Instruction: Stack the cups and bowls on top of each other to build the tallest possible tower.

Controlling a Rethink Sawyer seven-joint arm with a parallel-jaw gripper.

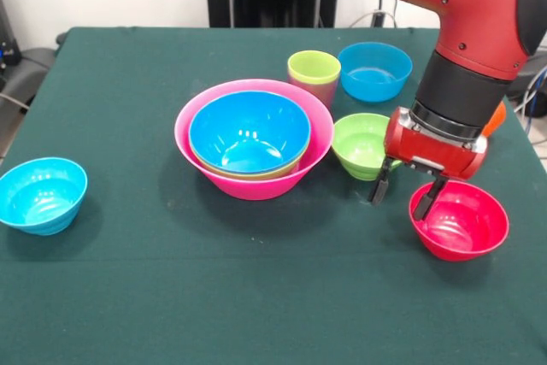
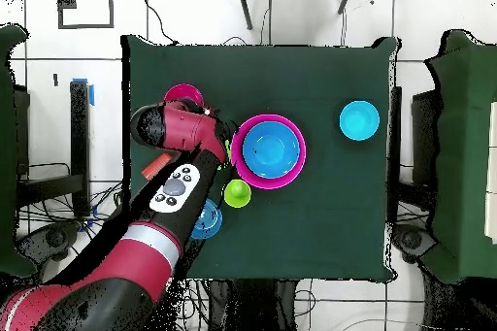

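The tower is a huge pink bowl (image 1: 248, 184) (image 2: 296, 157) with a large blue bowl (image 1: 248, 130) (image 2: 270, 148) nested in it and a yellow rim (image 1: 261, 173) showing between them. My gripper (image 1: 402, 194) is open, low over the table between the small green bowl (image 1: 359, 143) and the red bowl (image 1: 461, 224) (image 2: 182, 97). One finger (image 1: 425, 200) is at the red bowl's rim. A lime green cup (image 1: 314, 70) (image 2: 237, 192) stands behind the pink bowl. An orange cup (image 1: 495, 119) (image 2: 153, 167) peeks out behind the arm. The arm hides the gripper in the overhead view.
One light-blue bowl (image 1: 374, 70) sits beside the lime cup, partly under the arm in the overhead view (image 2: 209, 220). Another light-blue bowl (image 1: 43, 194) (image 2: 359, 119) stands alone at the left side of the green table (image 1: 171, 297).
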